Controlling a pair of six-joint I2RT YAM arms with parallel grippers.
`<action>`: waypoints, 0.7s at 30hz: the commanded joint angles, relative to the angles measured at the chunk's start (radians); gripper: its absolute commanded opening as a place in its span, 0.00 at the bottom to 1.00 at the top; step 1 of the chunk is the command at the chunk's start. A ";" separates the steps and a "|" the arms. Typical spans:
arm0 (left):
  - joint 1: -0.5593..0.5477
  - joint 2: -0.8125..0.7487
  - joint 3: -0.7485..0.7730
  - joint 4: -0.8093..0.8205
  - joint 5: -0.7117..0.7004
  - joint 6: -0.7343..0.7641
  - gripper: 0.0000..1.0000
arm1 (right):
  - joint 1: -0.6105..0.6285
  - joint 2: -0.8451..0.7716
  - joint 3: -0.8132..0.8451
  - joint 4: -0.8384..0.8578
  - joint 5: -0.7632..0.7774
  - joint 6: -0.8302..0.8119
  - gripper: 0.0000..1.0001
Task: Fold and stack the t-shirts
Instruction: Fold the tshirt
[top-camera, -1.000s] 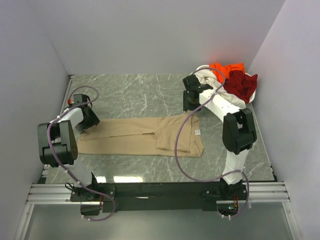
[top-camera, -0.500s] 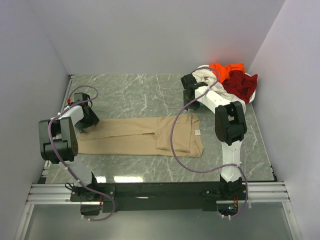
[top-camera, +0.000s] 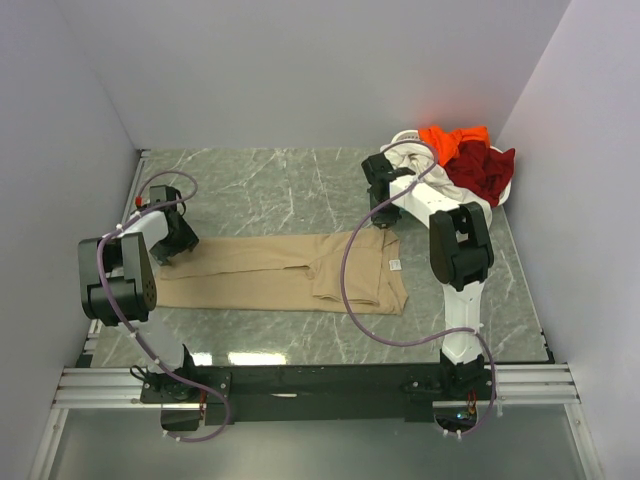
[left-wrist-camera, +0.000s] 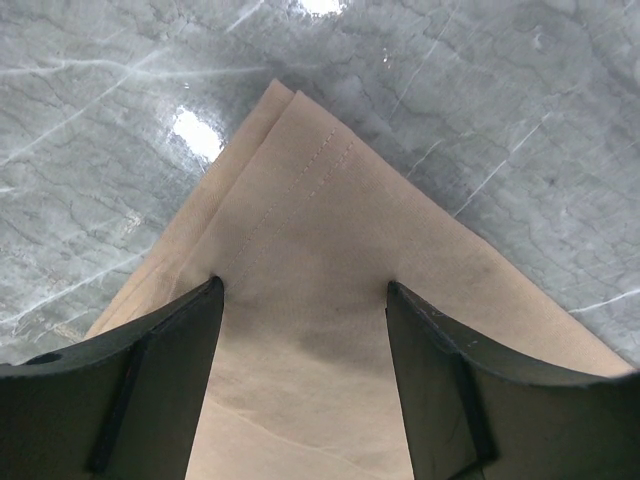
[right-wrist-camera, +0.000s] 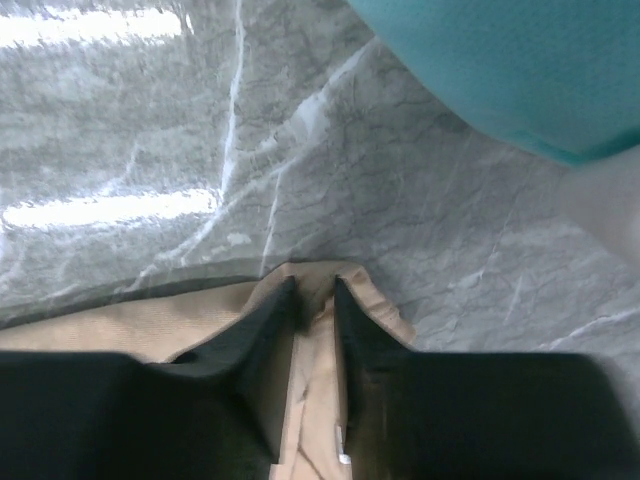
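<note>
The large tan t-shirt (top-camera: 290, 272) lies folded lengthwise in a long band across the table. My left gripper (top-camera: 176, 245) is at its far left corner; in the left wrist view the gripper (left-wrist-camera: 303, 290) is open, with its fingers down on the tan cloth (left-wrist-camera: 310, 230) on either side. My right gripper (top-camera: 385, 222) is at the far right corner; in the right wrist view the gripper (right-wrist-camera: 314, 288) is shut on a raised fold of the tan cloth (right-wrist-camera: 315, 400). The orange (top-camera: 455, 138), dark red (top-camera: 486, 168) and cream-white (top-camera: 408, 150) shirts are piled at the back right. The teal shirt (right-wrist-camera: 490, 60) shows in the right wrist view.
The grey marble table (top-camera: 270, 185) is walled at the back and on both sides. The pile of shirts sits in the back right corner, close behind the right gripper. A purple cable (top-camera: 350, 290) from the right arm hangs over the tan shirt's right end.
The right arm's elbow has swung back and upright, and its gripper has come down onto the tan shirt's far right corner. The left arm has hardly moved.
</note>
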 joint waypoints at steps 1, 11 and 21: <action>0.005 0.051 -0.023 0.026 0.011 -0.011 0.72 | -0.002 -0.011 -0.013 -0.012 -0.002 0.021 0.22; 0.036 0.052 -0.061 0.041 0.002 -0.008 0.72 | -0.011 -0.037 -0.049 -0.030 0.057 0.068 0.00; 0.076 0.069 -0.092 0.050 0.005 -0.011 0.72 | -0.105 -0.118 -0.134 0.019 -0.064 0.169 0.00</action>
